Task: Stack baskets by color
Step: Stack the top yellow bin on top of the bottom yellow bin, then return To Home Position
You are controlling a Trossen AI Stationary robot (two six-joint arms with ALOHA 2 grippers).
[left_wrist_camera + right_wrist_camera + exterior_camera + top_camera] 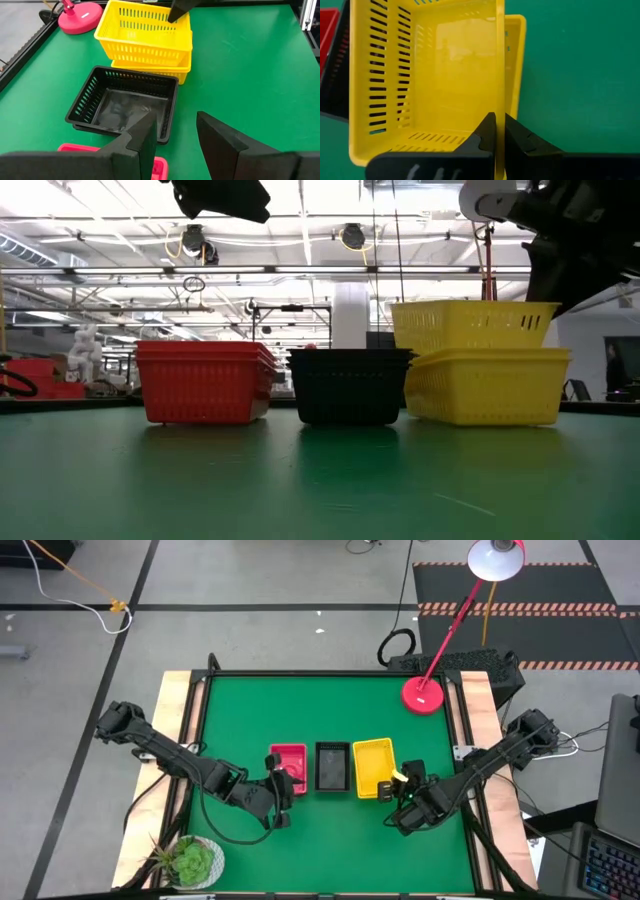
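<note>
High view: three piles in a row on the green surface (250, 710), namely red stack (288, 762), black stack (332, 765), yellow stack (373, 766). Right gripper (396, 786) at the yellow stack's near edge; left gripper (283, 787) at the red stack's near end. Individual baskets cannot be counted from above.

Low view: top yellow basket (474, 326) rides high and slightly askew over the lower yellow one (487, 387), not yet nested. Two yellow tiers clear; red shows about three rims, black hard to separate.

Left wrist view: left jaws spread, grasping nothing, above the red rim. Black pile and yellow pair ahead.

Right wrist view: right jaws clenched on the wall of the top yellow basket (425, 75), lower basket's rim showing beside it.

Judgement: square the held basket over the one beneath, lower it level until seated, then release; a tilted drop could wedge it.
</note>
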